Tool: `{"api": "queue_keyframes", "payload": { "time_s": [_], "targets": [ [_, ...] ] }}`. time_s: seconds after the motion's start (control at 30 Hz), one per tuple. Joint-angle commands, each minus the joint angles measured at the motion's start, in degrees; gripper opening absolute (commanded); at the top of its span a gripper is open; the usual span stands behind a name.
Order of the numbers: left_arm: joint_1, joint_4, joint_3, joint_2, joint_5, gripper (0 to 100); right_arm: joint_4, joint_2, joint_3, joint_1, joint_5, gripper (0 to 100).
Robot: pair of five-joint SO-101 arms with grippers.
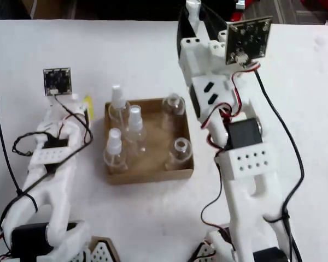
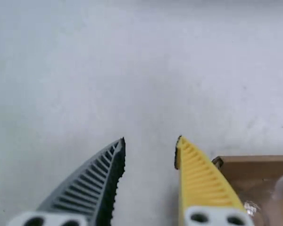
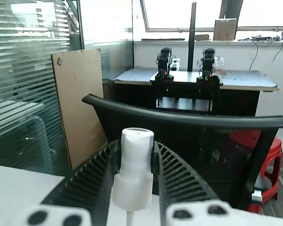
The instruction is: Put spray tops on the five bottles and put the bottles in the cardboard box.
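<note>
Three capped bottles (image 1: 120,109), two bare bottles (image 1: 180,150) in cardboard box (image 1: 147,176) mid-worktop | right gripper (image 3: 134,143) clamps spray top (image 3: 132,183) above far edge | left gripper (image 2: 151,140) agape beside box | we fear a tilted top jamming or toppling a bare bottle

jaws gape over the table (image 2: 132,56), yellow one beside the cardboard box (image 2: 254,163).

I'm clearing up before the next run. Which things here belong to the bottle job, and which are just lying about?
Job: cardboard box; three bottles with tops; two bottles without tops; spray top held in the right gripper.
Lying about: black chair, cardboard sheet, red stool, all beyond the table.
</note>
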Motion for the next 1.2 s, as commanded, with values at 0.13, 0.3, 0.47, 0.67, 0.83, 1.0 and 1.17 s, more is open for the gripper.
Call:
{"api": "queue_keyframes", "payload": {
  "time_s": [0.13, 0.3, 0.47, 0.67, 0.83, 1.0, 1.17],
  "targets": [
    [-0.9, -2.4, -0.3, 0.1, 0.3, 17, -6.4, 5.8, -2.2, 0.2, -0.8, 1.5],
    [-0.9, -2.4, -0.3, 0.1, 0.3, 17, -6.3, 8.8, -2.1, -0.7, -0.8, 1.5],
    [-0.9, -2.4, -0.3, 0.1, 0.3, 17, -5.9, 9.8, -2.1, -0.7, -5.4, 1.5],
    [-0.9, -2.4, -0.3, 0.1, 0.3, 17, -6.4, 10.2, -1.2, -2.1, -6.0, 1.5],
    [-0.9, -2.4, -0.3, 0.1, 0.3, 17, -10.0, 9.9, 2.1, -1.9, -5.9, 1.5],
    [-0.9, -2.4, -0.3, 0.1, 0.3, 17, -10.6, 10.1, 2.9, -2.2, -3.3, 1.5],
    [-0.9, -2.5, -0.3, 0.1, 0.3, 17, -10.7, 10.2, 3.5, -2.2, -2.7, 1.5]
  ]
}}
